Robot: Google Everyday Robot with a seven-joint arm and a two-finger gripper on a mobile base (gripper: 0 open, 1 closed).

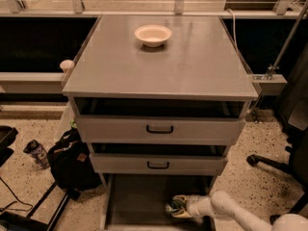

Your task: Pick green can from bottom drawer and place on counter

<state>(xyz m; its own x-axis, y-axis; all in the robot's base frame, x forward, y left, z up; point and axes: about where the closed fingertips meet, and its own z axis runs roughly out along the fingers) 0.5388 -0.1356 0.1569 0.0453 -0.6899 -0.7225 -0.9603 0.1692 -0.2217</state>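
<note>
The bottom drawer (137,198) is pulled out below the cabinet, its grey floor showing. My gripper (174,208) reaches into its right front part from the lower right on a white arm (226,207). A small dark green shiny thing, the green can (173,207), shows between the fingers. The counter (159,61) is the grey top of the cabinet, far above the gripper.
A white bowl (153,34) sits at the back middle of the counter. Two drawer fronts with black handles (160,129) stand above the open drawer. A black bag (72,160) and a dark can (37,153) are on the floor at left. A chair base (269,162) is at right.
</note>
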